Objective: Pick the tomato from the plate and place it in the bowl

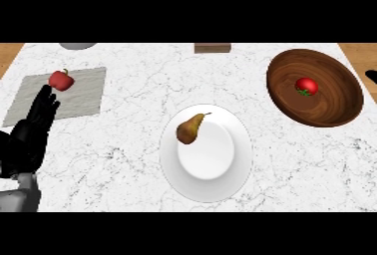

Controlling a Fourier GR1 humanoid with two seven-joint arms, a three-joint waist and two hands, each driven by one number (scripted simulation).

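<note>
Left hand [29, 132] is resting open at the table's [125, 164] left edge, fingers straight. Pear [190, 128] is lying on the white plate [221, 184]. Tomato [306, 86] is sitting inside the wooden bowl [331, 107]. Right hand [372, 76] is barely showing beside the bowl; its state cannot be told.

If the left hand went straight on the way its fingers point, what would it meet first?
Most likely the red fruit on the grey mat: the left hand points its straight fingers up the view, tips just below it. Its height over the counter is unclear, so it might pass above.
</note>
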